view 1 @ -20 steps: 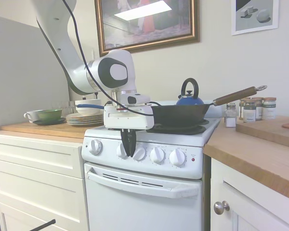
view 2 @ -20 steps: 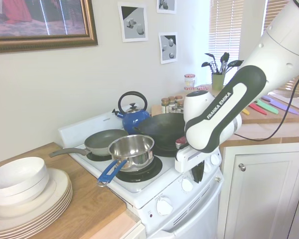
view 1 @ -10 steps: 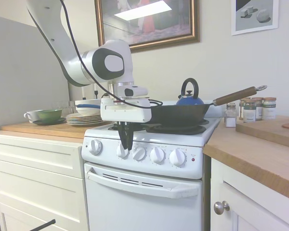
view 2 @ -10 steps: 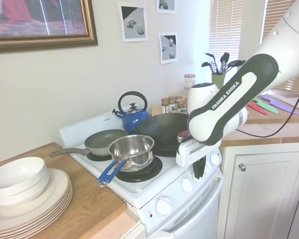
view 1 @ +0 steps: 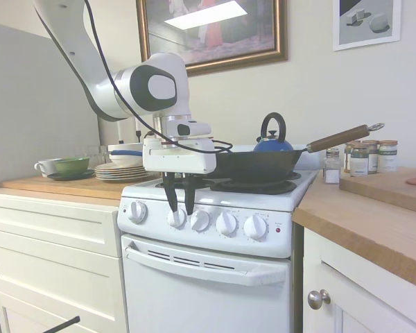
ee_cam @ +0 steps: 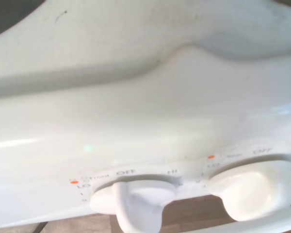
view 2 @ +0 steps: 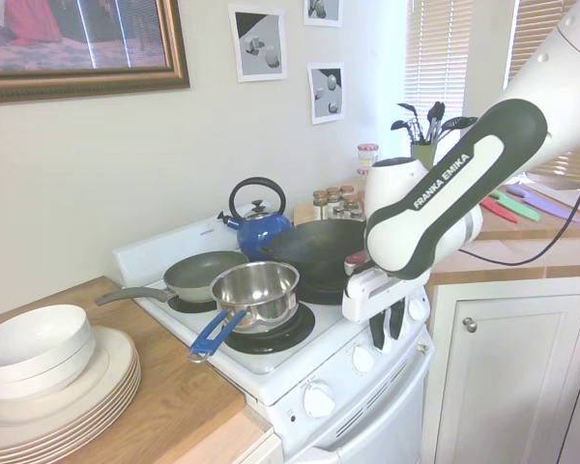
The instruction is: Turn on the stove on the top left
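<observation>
The white stove [view 1: 215, 277] stands between cream cabinets, with five round knobs along its front, a small red light [view 1: 278, 229] and a long oven handle [view 1: 208, 264]. My gripper [view 1: 179, 202] hangs open in front of the panel, fingertips pointing down just above the second knob from the left [view 1: 177, 219] and apart from it. From the other side, the gripper [view 2: 386, 329] shows both dark fingers spread before the stove's front edge [view 2: 271, 372]. The wrist view shows two white knobs [ee_cam: 136, 204] [ee_cam: 250, 187] close up under OFF, HI and LO marks.
A black wok [view 1: 260, 166], a blue kettle [view 1: 273, 139], a steel saucepan with a blue handle [view 2: 256, 288] and a frying pan [view 2: 203, 275] fill the burners. Stacked plates [view 1: 121, 171] and a green bowl [view 1: 71, 165] sit on the left counter, spice jars [view 1: 364, 158] on the right.
The gripper has risen and shifted left along the knob row. Its fingers, together a second ago, now stand apart.
</observation>
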`<state>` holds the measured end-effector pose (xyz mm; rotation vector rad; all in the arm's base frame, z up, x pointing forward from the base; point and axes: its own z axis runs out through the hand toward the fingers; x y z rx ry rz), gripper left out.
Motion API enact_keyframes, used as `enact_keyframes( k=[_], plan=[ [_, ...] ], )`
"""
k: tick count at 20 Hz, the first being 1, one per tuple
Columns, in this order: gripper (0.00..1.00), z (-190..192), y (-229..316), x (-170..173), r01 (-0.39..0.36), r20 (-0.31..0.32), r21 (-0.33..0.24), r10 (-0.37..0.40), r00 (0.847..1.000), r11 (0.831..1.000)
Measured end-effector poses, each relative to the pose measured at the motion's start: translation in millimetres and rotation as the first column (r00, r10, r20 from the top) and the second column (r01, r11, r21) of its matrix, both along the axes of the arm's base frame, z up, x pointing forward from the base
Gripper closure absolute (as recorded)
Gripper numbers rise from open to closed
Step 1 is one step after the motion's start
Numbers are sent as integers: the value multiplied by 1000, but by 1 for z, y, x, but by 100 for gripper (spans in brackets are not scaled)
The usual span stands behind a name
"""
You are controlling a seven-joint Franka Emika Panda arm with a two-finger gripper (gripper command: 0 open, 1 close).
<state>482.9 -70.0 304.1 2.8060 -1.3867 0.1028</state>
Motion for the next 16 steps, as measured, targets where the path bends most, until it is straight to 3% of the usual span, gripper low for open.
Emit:
enact_keyframes(
  k=[16],
  plan=[
    [0, 3, 0, -1, 1, 3, 3, -1, 1000, 1000]
  ],
)
